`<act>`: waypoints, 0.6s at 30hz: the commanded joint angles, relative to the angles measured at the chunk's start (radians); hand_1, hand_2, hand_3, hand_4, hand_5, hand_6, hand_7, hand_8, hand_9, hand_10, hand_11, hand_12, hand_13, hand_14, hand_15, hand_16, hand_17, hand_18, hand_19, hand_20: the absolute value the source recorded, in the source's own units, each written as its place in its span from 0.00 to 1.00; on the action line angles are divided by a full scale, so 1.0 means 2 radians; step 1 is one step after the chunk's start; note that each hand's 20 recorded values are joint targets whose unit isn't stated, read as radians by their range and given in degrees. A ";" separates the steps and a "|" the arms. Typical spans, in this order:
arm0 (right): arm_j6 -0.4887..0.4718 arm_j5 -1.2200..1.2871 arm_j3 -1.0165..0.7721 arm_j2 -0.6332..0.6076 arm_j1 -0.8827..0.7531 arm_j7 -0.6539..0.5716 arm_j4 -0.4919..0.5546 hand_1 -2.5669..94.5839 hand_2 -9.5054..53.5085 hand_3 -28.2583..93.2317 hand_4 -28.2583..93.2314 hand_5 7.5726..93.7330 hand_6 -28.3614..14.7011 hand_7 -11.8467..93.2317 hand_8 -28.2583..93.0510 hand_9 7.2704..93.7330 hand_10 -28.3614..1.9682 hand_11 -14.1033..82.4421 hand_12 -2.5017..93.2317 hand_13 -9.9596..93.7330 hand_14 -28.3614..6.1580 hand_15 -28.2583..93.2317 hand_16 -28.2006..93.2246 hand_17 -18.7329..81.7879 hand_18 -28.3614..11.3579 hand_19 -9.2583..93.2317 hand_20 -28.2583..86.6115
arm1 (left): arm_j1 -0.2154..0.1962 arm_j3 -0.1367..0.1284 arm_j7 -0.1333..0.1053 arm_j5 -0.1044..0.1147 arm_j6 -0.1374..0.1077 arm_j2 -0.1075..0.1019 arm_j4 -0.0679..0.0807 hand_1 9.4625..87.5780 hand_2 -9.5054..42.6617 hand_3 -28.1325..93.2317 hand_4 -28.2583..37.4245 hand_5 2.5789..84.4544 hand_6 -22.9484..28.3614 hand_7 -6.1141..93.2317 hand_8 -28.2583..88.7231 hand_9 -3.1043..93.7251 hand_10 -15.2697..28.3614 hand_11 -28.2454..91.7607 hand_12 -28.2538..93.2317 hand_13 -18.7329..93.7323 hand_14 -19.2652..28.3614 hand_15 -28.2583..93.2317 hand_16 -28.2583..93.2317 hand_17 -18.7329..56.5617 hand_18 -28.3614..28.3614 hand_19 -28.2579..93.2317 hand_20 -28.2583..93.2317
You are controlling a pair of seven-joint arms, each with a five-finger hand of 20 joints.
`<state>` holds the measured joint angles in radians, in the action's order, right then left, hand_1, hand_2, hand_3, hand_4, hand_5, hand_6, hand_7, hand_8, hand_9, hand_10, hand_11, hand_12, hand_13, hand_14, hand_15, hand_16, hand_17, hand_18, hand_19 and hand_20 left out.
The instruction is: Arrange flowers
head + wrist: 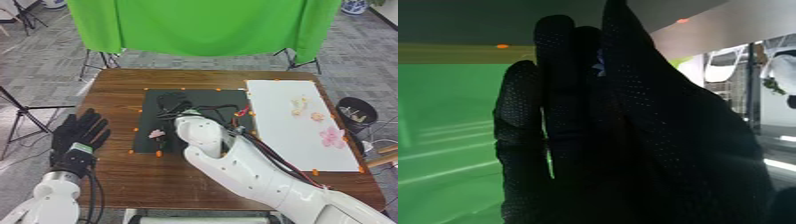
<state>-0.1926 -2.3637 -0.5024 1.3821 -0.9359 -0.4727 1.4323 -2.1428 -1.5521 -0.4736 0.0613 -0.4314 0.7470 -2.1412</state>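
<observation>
The flowers lie in two places on the brown table [124, 172]. On the black mat [191, 145], near its left edge, sits a small pink blossom [156, 133], with a dark stalk running from it toward the robot's side. On the white sheet [289, 155] at the right of the table are three more: a pale yellow bloom [299, 105] farthest off, a small peach bloom [317, 117] just beside it, and a broad pink flower [332, 137] nearer the robot. Something small and red [242, 111] lies near the edge where mat and sheet meet. The right arm [240, 172] crosses over the table, and its right hand [173, 103] is over the far left part of the mat, farther from the robot than the small pink blossom. In the right wrist view the right hand [589, 140] has its fingers straight and drawn close together. A pale bluish scrap [600, 65] shows between them; whether the hand grips it, I cannot tell. The left hand [78, 135] is at the table's left edge, open, its fingers straight and a little apart, well away from the flowers. Orange markers [159, 154] dot the borders of mat and sheet, and a green cloth [200, 27] hangs beyond the table.
</observation>
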 commanded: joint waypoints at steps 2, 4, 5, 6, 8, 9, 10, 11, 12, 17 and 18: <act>0.006 -0.021 0.002 0.003 -0.003 0.006 0.008 0.63 0.00 0.84 0.00 0.61 0.66 0.33 0.11 0.68 0.56 0.33 0.20 0.71 0.63 0.49 0.52 0.49 0.18 0.85 0.55 | 0.011 0.003 0.024 -0.018 -0.011 0.009 -0.004 0.29 0.49 0.83 0.00 0.53 0.63 0.28 0.14 0.44 0.70 0.46 0.31 0.42 0.75 0.62 0.14 0.16 0.78 0.59 0.29; -0.001 -0.020 0.000 0.003 -0.003 0.007 0.008 0.63 0.00 0.84 0.00 0.60 0.66 0.33 0.11 0.67 0.57 0.33 0.20 0.71 0.63 0.49 0.51 0.49 0.18 0.85 0.55 | 0.015 0.009 0.020 -0.009 -0.009 0.006 -0.001 0.32 0.46 0.82 0.00 0.53 0.63 0.29 0.14 0.44 0.69 0.47 0.31 0.42 0.75 0.62 0.14 0.16 0.78 0.59 0.29; -0.003 -0.019 0.001 0.003 -0.002 0.005 0.008 0.63 0.00 0.84 0.00 0.59 0.65 0.33 0.11 0.66 0.57 0.32 0.20 0.71 0.62 0.49 0.51 0.49 0.18 0.85 0.55 | 0.015 0.010 0.018 -0.007 -0.006 0.007 -0.001 0.33 0.45 0.82 0.00 0.53 0.63 0.29 0.14 0.45 0.70 0.47 0.32 0.42 0.75 0.62 0.14 0.16 0.78 0.60 0.29; -0.006 -0.021 0.001 0.002 -0.001 0.004 0.007 0.63 0.00 0.84 0.00 0.59 0.65 0.33 0.11 0.66 0.56 0.32 0.20 0.70 0.62 0.50 0.51 0.48 0.18 0.85 0.55 | 0.018 0.013 0.014 -0.003 -0.003 0.005 0.001 0.34 0.44 0.82 0.00 0.53 0.63 0.29 0.14 0.45 0.70 0.47 0.32 0.42 0.75 0.63 0.14 0.16 0.78 0.60 0.29; -0.013 -0.017 0.000 0.001 -0.003 0.003 0.011 0.63 0.00 0.85 0.00 0.58 0.65 0.33 0.11 0.64 0.56 0.32 0.20 0.70 0.62 0.50 0.51 0.48 0.18 0.85 0.55 | 0.018 0.013 0.004 0.014 0.012 0.007 0.003 0.34 0.44 0.83 0.00 0.53 0.63 0.30 0.14 0.45 0.69 0.47 0.31 0.42 0.75 0.63 0.14 0.16 0.78 0.60 0.29; -0.021 -0.021 -0.004 0.002 -0.005 0.005 0.010 0.62 0.00 0.85 0.00 0.58 0.64 0.33 0.11 0.64 0.56 0.32 0.20 0.70 0.61 0.50 0.51 0.48 0.18 0.84 0.55 | 0.019 0.013 0.003 0.015 0.017 0.009 0.004 0.33 0.42 0.83 0.00 0.53 0.63 0.30 0.13 0.44 0.69 0.47 0.31 0.42 0.74 0.63 0.14 0.16 0.78 0.60 0.29; -0.028 -0.025 -0.007 0.002 -0.007 0.005 0.012 0.62 0.00 0.85 0.00 0.58 0.64 0.33 0.11 0.64 0.56 0.32 0.19 0.70 0.61 0.50 0.51 0.48 0.18 0.84 0.55 | 0.021 0.013 0.006 0.008 0.017 0.011 0.004 0.33 0.41 0.83 0.00 0.52 0.63 0.30 0.13 0.44 0.70 0.47 0.31 0.42 0.74 0.63 0.14 0.16 0.78 0.60 0.29; -0.036 -0.030 -0.012 0.003 -0.010 0.008 0.012 0.62 0.00 0.86 0.00 0.57 0.64 0.33 0.11 0.63 0.55 0.32 0.19 0.69 0.60 0.50 0.50 0.48 0.18 0.84 0.54 | 0.024 0.014 0.007 0.005 0.014 0.011 0.005 0.33 0.40 0.83 0.00 0.52 0.63 0.30 0.13 0.44 0.70 0.47 0.31 0.42 0.74 0.62 0.14 0.16 0.78 0.60 0.29; -0.029 -0.024 -0.014 0.007 -0.010 0.008 0.005 0.61 0.00 0.86 0.00 0.56 0.64 0.32 0.11 0.63 0.54 0.31 0.19 0.69 0.59 0.50 0.50 0.48 0.17 0.84 0.54 | 0.025 0.013 0.006 0.003 0.015 0.012 0.005 0.33 0.39 0.83 0.00 0.52 0.63 0.30 0.13 0.44 0.70 0.47 0.31 0.42 0.74 0.62 0.14 0.16 0.78 0.60 0.29; -0.057 -0.036 -0.017 0.004 -0.004 0.030 0.007 0.57 0.00 0.91 0.00 0.51 0.62 0.31 0.11 0.59 0.51 0.30 0.18 0.67 0.55 0.53 0.45 0.47 0.17 0.84 0.54 | 0.024 0.013 -0.011 0.010 0.012 0.006 0.003 0.32 0.37 0.83 0.00 0.51 0.63 0.30 0.13 0.43 0.69 0.47 0.31 0.42 0.74 0.62 0.14 0.16 0.77 0.59 0.29; -0.053 -0.037 -0.015 0.002 -0.005 0.028 0.007 0.57 0.00 0.91 0.00 0.50 0.61 0.31 0.11 0.57 0.51 0.30 0.18 0.67 0.53 0.54 0.44 0.47 0.17 0.83 0.54 | 0.022 0.013 -0.010 0.011 0.013 0.004 0.003 0.32 0.37 0.83 0.00 0.51 0.63 0.30 0.13 0.42 0.69 0.47 0.31 0.42 0.74 0.62 0.14 0.16 0.77 0.59 0.29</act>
<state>-0.2689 -2.3996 -0.5372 1.3873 -0.9618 -0.4570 1.4446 -2.0966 -1.5241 -0.4627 0.0760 -0.4122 0.7600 -2.1313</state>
